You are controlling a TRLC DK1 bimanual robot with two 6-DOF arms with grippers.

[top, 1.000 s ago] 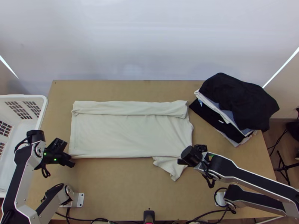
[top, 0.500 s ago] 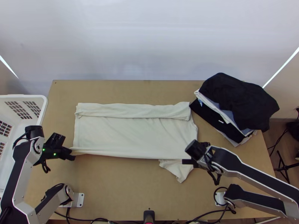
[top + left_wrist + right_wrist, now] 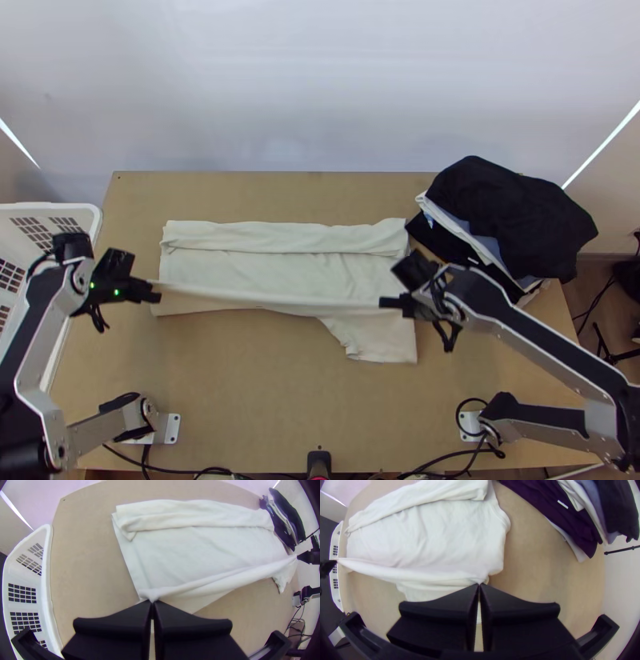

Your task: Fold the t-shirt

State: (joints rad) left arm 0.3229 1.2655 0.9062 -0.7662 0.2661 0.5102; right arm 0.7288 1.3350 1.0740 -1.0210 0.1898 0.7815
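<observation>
Along the near edge of the worktop (image 3: 256,400), dark cables (image 3: 212,470) trail past a small black fixture (image 3: 318,462) near the middle. Farther in, a sleeve (image 3: 384,344) of the t-shirt (image 3: 272,268) lies flat, pointing to the near side, close to the shirt's right end. Just beyond it, the right gripper (image 3: 384,302) has its jaws clenched on the near edge of the cloth. At the shirt's left end, the left gripper (image 3: 156,293) pinches the other end of that same edge, its jaws pressed together on a small gather. Between the two, the edge is drawn taut in a narrow band, with an under layer showing on the near side of it. Beyond the band, the body lies spread, lightly creased, and along the far side a long strip is folded over on top of it. Left of the shirt, apart from it, stands a white slotted basket (image 3: 94,228). At the far right, a pile of folded clothes (image 3: 512,212), dark on top, rests close to the shirt's far corner.
</observation>
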